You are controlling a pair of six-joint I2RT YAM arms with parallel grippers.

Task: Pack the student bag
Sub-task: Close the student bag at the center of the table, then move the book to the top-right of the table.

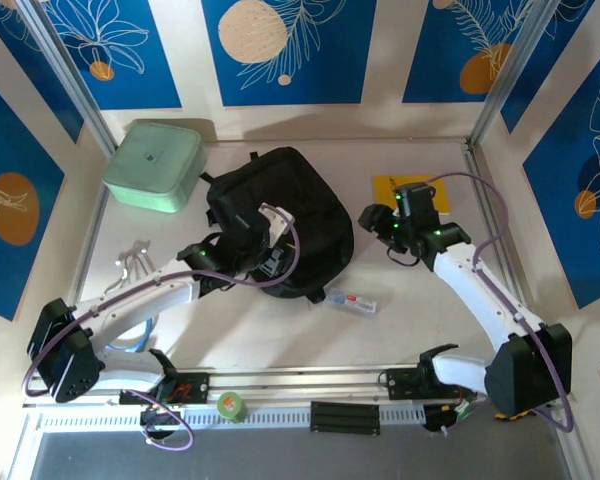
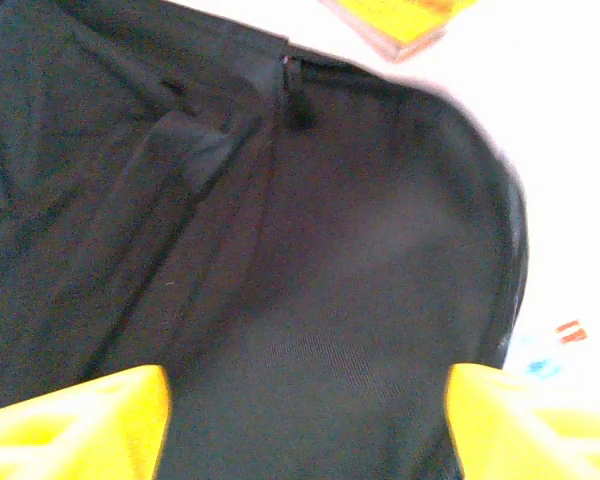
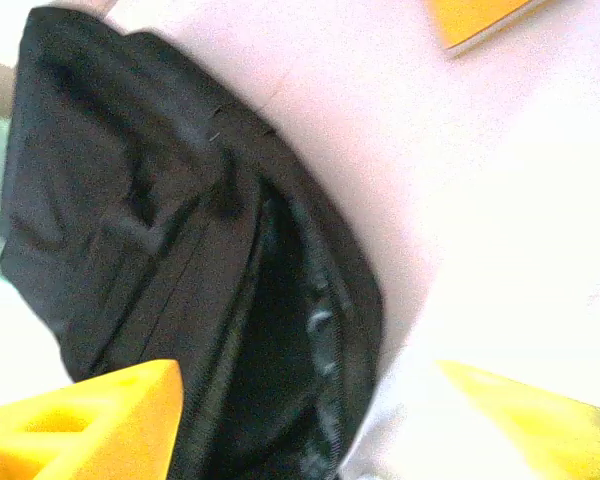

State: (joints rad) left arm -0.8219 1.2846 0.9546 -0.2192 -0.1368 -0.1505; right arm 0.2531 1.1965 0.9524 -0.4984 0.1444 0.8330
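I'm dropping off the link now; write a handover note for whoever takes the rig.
Left gripper: open, empty, over the large black fabric backpack mid-table.
Right gripper: open, empty, at its right side.
Done: its zip looks parted.
The flat yellow book, small clear packet and mint-green square box lie outside it.
Left: probably load items, close zip.

Left arm (image 1: 145, 295), right arm (image 1: 475, 285): jaws apart
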